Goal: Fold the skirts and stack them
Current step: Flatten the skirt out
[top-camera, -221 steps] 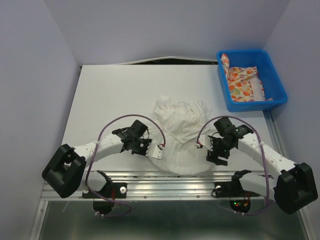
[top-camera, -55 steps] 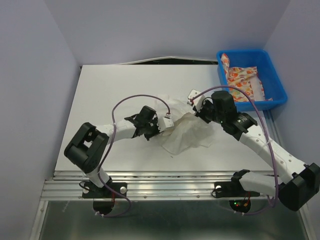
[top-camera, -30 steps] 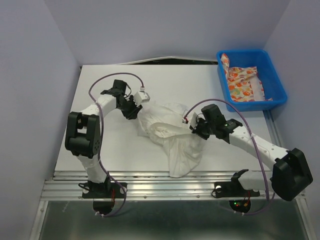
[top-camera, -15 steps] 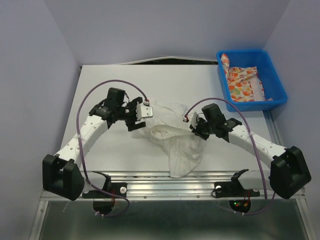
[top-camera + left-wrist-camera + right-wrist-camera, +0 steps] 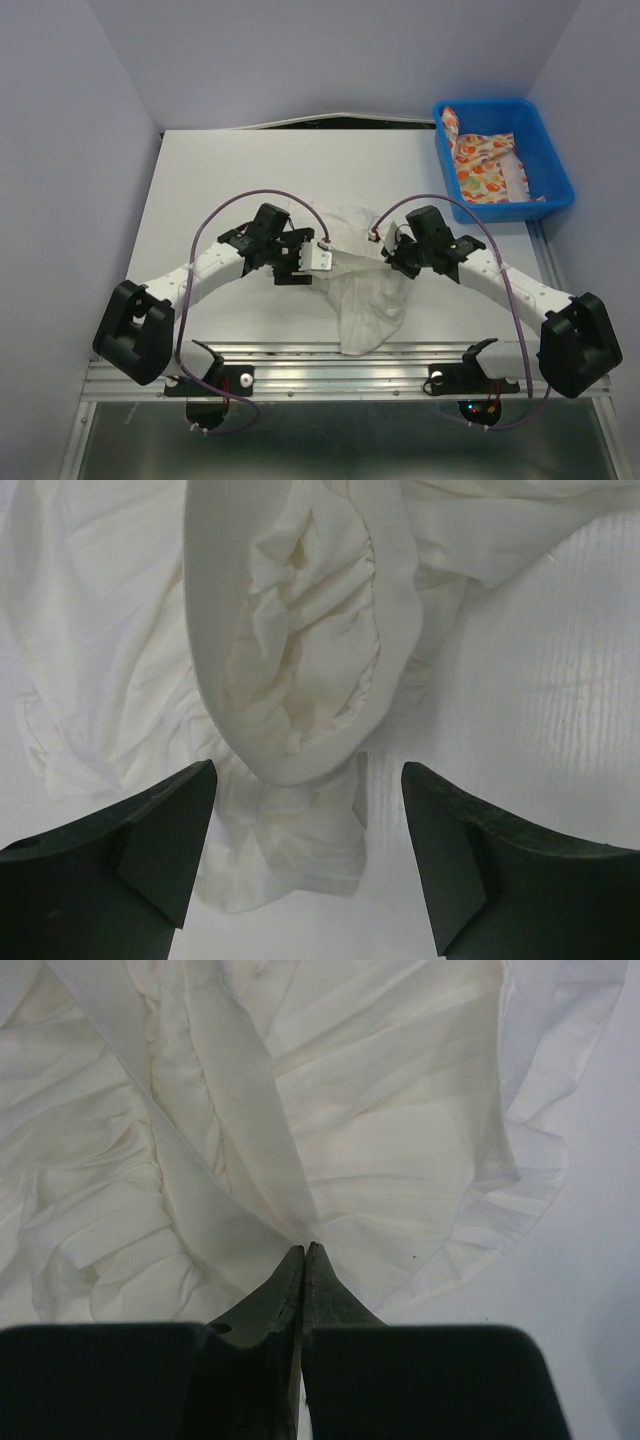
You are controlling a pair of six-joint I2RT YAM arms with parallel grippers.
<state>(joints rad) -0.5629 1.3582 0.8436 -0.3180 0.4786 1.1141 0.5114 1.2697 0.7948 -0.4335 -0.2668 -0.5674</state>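
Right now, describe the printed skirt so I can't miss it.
At the table's far right corner sits a blue bin. The printed skirt lies crumpled inside it. Unlike the plain white skirt mid-table, it has orange and red blotches.

Site: we read a robot lab cell | plain lilac walls [image 5: 70, 120] boxing a white table [image 5: 210, 180] | aluminium mounting rail [image 5: 340, 366] at near edge

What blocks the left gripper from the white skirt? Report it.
Nothing visible does. The left gripper hangs open right over the white skirt, with only bare cloth showing between its jaws.
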